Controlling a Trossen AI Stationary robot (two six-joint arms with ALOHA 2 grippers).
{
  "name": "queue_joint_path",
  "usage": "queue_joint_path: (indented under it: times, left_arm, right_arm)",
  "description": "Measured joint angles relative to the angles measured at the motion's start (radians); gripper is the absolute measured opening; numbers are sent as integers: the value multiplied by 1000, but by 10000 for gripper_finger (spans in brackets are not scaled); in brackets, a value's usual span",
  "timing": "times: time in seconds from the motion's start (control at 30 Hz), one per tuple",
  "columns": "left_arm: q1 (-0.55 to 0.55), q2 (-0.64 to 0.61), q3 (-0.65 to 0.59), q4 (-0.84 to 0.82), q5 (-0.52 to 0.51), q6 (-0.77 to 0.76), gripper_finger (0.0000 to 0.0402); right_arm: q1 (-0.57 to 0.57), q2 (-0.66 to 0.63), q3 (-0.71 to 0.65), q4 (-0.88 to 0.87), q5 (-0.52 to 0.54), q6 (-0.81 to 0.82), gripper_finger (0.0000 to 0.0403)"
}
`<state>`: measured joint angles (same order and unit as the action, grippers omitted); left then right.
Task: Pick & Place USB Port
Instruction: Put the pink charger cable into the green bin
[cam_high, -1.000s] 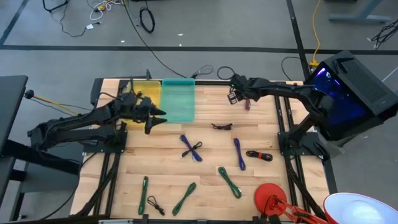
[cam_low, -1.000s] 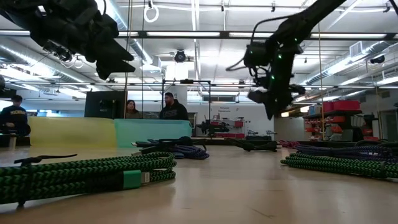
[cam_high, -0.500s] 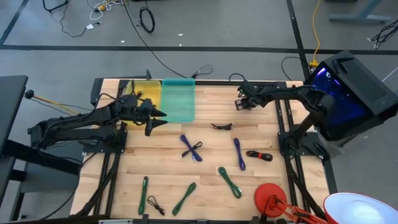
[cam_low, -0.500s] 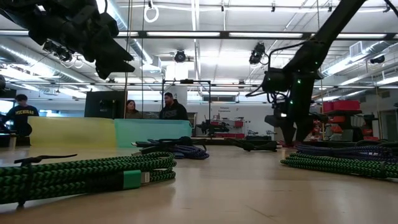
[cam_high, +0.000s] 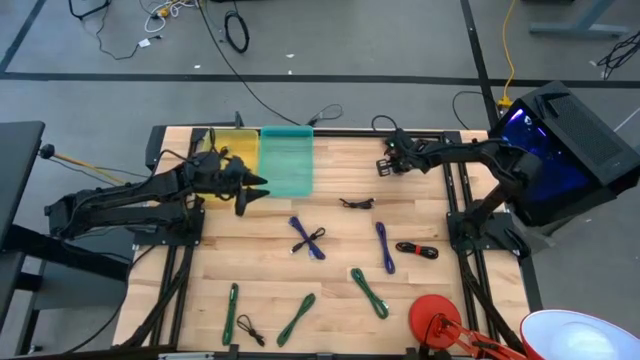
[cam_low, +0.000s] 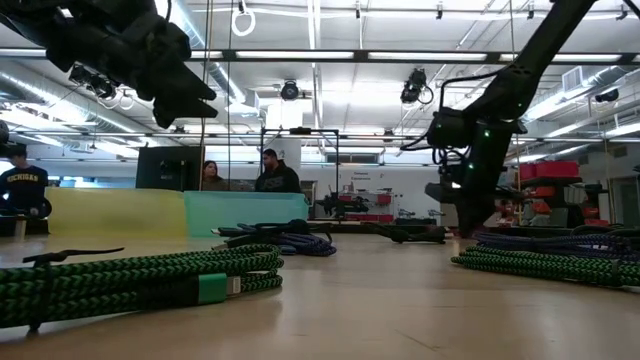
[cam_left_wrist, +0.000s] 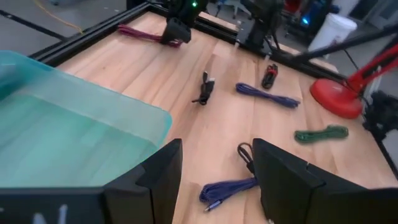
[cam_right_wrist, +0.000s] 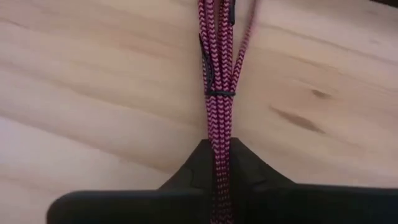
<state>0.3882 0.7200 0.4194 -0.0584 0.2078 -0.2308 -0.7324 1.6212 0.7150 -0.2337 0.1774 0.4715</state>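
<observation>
A magenta braided cable (cam_right_wrist: 217, 81), folded into a bundle and tied with a thin black band, lies on the wood table near its far right corner; the left wrist view shows the cable (cam_left_wrist: 140, 32) too. My right gripper (cam_right_wrist: 217, 171) is down on it and shut, seen in the high view (cam_high: 387, 166) and the low view (cam_low: 465, 222). My left gripper (cam_high: 254, 192) hovers open beside the teal bin (cam_high: 287, 160), with nothing between its fingers (cam_left_wrist: 155, 177). My right gripper pinches the magenta cable's bundled strands (cam_right_wrist: 217, 146) between its two fingers (cam_right_wrist: 189, 174), a little way from the black band. The fingers come from above, slanting down steeply. The cable runs out straight ahead of them and lies flat on the table.
A yellow bin (cam_high: 233, 145) stands left of the teal one at the far edge. Blue (cam_high: 308, 238), purple (cam_high: 385, 247), black (cam_high: 357, 203), black-and-red (cam_high: 417, 250) and several green cables lie scattered. A red lamp base (cam_high: 435, 318) sits at the near right.
My right gripper has sunk from above the table down onto the magenta cable, shifting a little toward the table's right edge and tipping steeper. The cable lies where it lay.
</observation>
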Motion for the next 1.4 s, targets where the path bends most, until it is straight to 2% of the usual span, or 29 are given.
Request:
queue_joint_path:
  times: [0.2,0.37,0.6,0.73,0.87,1.1,1.23,1.4]
  left_arm:
    - [0,0,0,109,-4,-51,200]
    - [0,0,0,205,1,-54,200]
    - [0,0,0,392,44,-54,200]
    - [-29,5,0,500,30,-48,199]
    - [-82,62,0,615,9,-25,199]
    - [-147,231,-1,823,-88,33,199]
    - [-158,315,-1,988,-82,34,199]
    - [-158,382,0,1095,-82,12,199]
  right_arm:
    - [106,-74,55,216,-179,-71,16]
    - [233,-159,116,328,-205,-140,16]
    - [432,-227,135,577,-177,-226,15]
    - [533,-216,135,692,-124,-268,15]
    - [614,-201,136,806,-79,-300,15]
    - [690,-144,136,926,-34,-314,15]
    - [719,-105,136,965,-29,-312,15]
    - [730,-91,136,1023,-25,-297,15]
